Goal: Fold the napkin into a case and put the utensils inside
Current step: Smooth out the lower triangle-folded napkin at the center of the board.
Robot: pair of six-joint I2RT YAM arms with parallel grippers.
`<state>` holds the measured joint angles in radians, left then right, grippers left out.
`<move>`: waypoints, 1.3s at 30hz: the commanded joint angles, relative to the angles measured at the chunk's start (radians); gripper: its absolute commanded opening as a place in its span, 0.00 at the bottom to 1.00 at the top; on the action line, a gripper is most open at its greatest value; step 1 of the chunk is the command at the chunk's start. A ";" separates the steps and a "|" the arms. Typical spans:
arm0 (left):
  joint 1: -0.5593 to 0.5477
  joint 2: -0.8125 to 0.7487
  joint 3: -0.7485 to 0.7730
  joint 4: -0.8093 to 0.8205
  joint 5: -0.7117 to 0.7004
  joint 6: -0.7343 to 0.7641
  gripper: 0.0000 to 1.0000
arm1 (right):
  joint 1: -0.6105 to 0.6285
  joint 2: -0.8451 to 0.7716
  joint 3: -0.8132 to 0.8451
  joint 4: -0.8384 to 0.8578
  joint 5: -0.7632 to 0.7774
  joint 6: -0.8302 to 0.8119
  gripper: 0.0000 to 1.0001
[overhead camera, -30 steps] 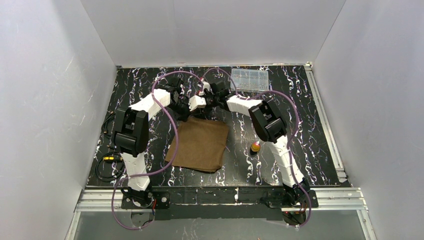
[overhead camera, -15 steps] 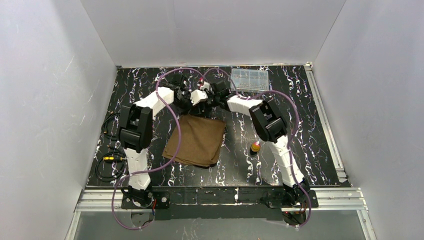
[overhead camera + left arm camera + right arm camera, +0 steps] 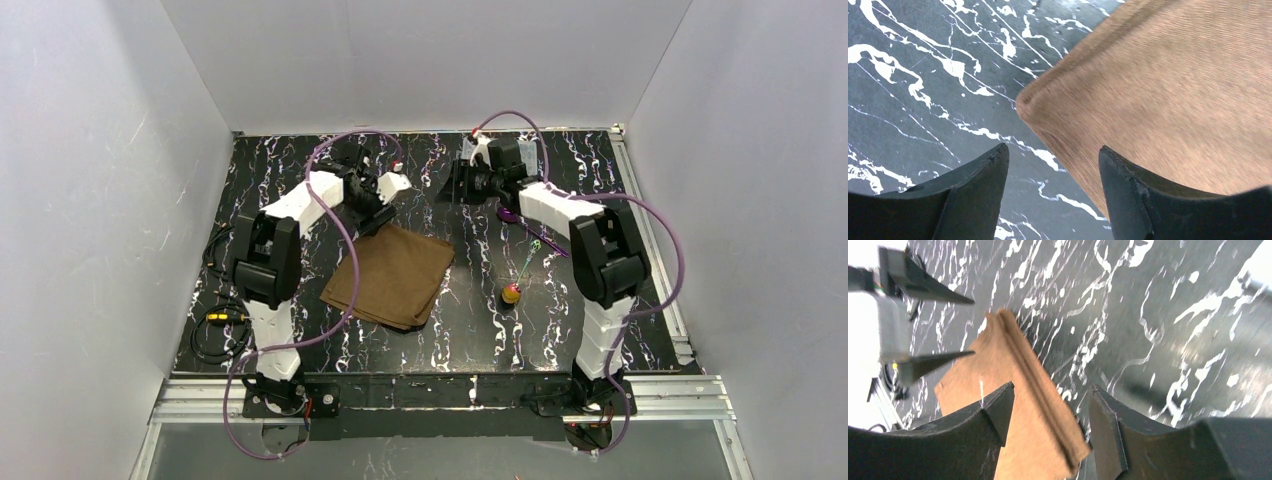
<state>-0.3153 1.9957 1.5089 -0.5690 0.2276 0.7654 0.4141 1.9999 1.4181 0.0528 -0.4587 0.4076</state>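
Napkin [image 3: 390, 278]: plain brown woven cloth, matte, folded into a roughly square stack. It lay flat, turned like a diamond, left of centre on the table [image 3: 470, 335], which was a black slab with white marble veins. In the right wrist view the napkin's fold edge showed several stacked layers.

Orange-headed utensil [image 3: 511, 293]: rounded gold-orange head and a thin shiny handle angled toward the far right. It lay on the bare surface right of the napkin, apart from it. Purple-headed utensil [image 3: 508, 213]: further back toward the far edge, close under the right arm, with a slim handle trailing right; detail too small to tell.

Left arm reached forward from the near-left base, elbow up. Left gripper [image 3: 1053, 149] hung over the napkin's far corner, black tapered fingers spread wide, nothing between them.

Right arm stretched toward the far edge, wrist turned left. Right gripper [image 3: 1052, 387] pointed back at the napkin, its fingers also wide apart and empty, well clear of the cloth.
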 commanded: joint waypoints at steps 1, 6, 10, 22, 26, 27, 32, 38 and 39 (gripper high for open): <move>0.002 -0.174 0.033 -0.180 0.114 -0.007 0.64 | 0.039 -0.138 -0.163 -0.023 0.086 -0.012 0.63; -0.094 -0.322 -0.111 -0.358 0.251 0.084 0.57 | 0.076 -0.239 -0.322 -0.014 0.107 0.030 0.64; -0.228 -0.441 -0.324 -0.389 0.265 0.220 0.56 | 0.112 -0.275 -0.382 0.004 0.122 0.047 0.63; -0.488 -0.485 -0.489 -0.197 0.184 0.320 0.54 | 0.128 -0.224 -0.382 0.028 0.127 0.032 0.50; -0.540 -0.504 -0.582 -0.132 0.127 0.390 0.53 | 0.126 -0.201 -0.377 0.034 0.158 0.017 0.47; -0.548 -0.515 -0.602 -0.112 0.117 0.403 0.53 | 0.123 -0.195 -0.376 0.032 0.167 0.013 0.46; -0.583 -0.588 -0.696 0.056 0.043 0.403 0.54 | 0.120 -0.257 -0.384 0.037 0.217 0.004 0.49; -0.609 -0.644 -0.798 0.195 -0.010 0.420 0.53 | 0.119 -0.463 -0.522 0.036 0.233 0.060 0.53; -0.612 -0.646 -0.806 0.197 -0.011 0.420 0.53 | 0.119 -0.490 -0.556 0.043 0.215 0.080 0.51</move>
<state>-0.9081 1.3853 0.7429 -0.4515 0.2497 1.1606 0.5373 1.6539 0.9459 0.0559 -0.2348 0.4408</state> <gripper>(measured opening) 0.532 0.534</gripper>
